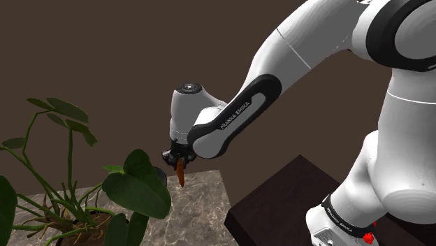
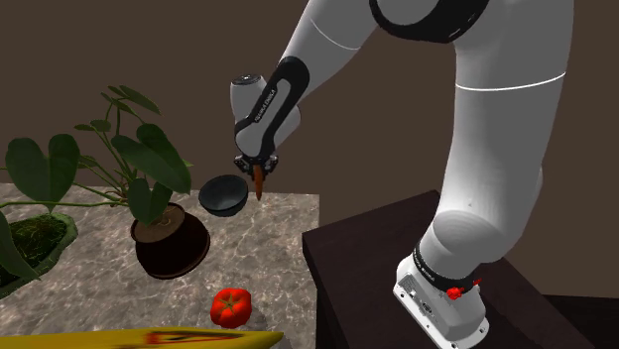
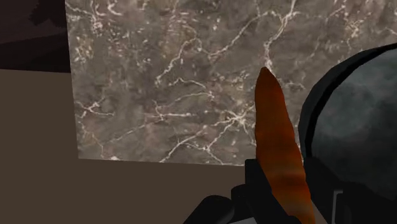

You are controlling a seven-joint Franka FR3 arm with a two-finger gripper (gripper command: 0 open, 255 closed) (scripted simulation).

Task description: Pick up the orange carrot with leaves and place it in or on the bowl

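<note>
Second exterior view; entries run from the claw outward, and every place is given from the bowl.

1. Gripper [image 2: 258, 171]: points straight down, its fingers pinching the thick upper end of the carrot. It hangs higher than the bowl, at the bowl's rim on the side toward the stand [image 2: 382, 248].
2. Carrot [image 2: 260, 184]: orange-brown and tapered, held upright with its tip down. It is clear of the table, just beside the bowl's rim and not over its hollow. In the wrist view the tip lies over bare marble with the bowl alongside. Judgement: it is carried high so that it clears the rim, and a short sideways carry is left before release.
3. Bowl [image 2: 224, 194]: dark and round, the landmark.
4. Marble table [image 2: 283, 248]: bears the bowl.
5. Potted plant [image 2: 169, 243]: near the bowl, on the side away from the stand. Judgement: its leaves crowd that approach.
6. Red tomato [image 2: 230, 305]: well apart from the bowl, toward this camera.
</note>
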